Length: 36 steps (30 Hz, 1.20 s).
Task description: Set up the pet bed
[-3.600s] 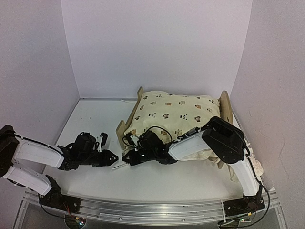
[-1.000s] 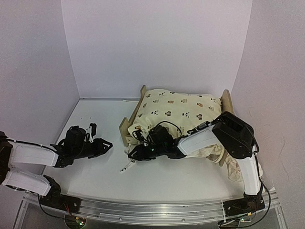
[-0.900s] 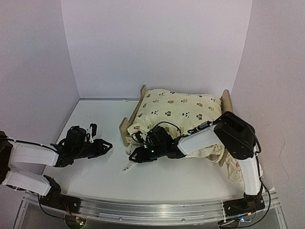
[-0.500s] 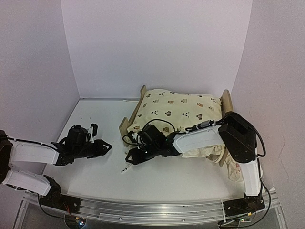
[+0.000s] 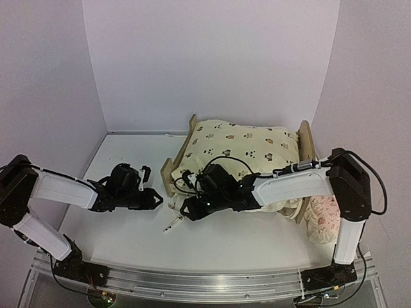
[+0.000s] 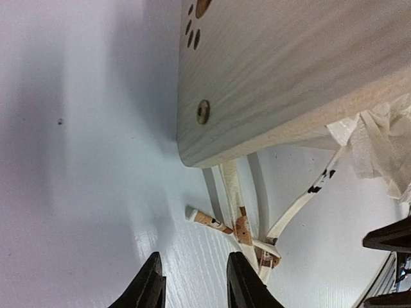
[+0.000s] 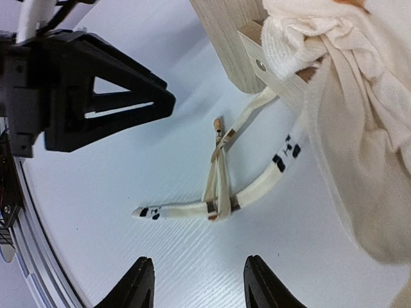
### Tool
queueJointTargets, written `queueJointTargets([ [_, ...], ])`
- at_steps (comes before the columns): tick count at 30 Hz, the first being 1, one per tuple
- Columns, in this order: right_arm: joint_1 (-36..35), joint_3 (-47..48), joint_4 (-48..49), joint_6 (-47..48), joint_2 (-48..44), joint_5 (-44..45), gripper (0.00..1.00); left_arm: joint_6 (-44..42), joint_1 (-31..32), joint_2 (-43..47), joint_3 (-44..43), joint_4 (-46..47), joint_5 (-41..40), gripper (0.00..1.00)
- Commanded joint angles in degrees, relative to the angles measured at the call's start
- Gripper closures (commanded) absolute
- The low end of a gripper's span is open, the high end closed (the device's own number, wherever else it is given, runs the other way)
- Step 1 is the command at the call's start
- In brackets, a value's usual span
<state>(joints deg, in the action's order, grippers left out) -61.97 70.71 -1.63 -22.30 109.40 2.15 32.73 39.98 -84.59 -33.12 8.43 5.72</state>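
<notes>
Fingers of the right gripper (image 7: 196, 282) stand apart, empty, over the tangled ties (image 7: 218, 192); the left gripper (image 6: 192, 282) gapes empty opposite. Just beyond sits the pet bed (image 5: 305, 144), cushion (image 5: 237, 144) aboard: a snagged tie could drag that cushion askew.

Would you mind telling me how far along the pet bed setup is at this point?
Done: the cream cushion lies on the pet bed. In hand: the left gripper and right gripper hover open and empty by the cushion's ties, which lie loose on the table at the bed's near corner. Left: probably fastening those ties and placing the pink pillow, now off the bed.
</notes>
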Motion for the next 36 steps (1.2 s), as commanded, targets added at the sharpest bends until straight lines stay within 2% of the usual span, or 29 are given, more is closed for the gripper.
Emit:
queueJointTargets([
  [1, -0.6, -4.4, -0.8, -0.2, -6.0, 3.9, 0.51, -1.4, 3.1, -3.8, -5.2, -4.5, -5.1, 0.66],
  [22, -1.0, -13.1, 1.1, -0.9, -10.5, 4.2, 0.52, -0.1, 7.5, -12.4, -11.5, -6.3, -14.3, 0.65],
  [30, -0.9, -14.7, 2.8, -1.1, -11.4, 4.2, 0.52, 3.5, 9.8, -13.2, -12.7, -6.8, -18.8, 0.58],
  [36, -0.9, -15.6, 3.3, -1.6, -11.6, 3.7, 0.52, 7.1, 10.1, -14.0, -11.9, -4.6, -20.8, 0.57],
])
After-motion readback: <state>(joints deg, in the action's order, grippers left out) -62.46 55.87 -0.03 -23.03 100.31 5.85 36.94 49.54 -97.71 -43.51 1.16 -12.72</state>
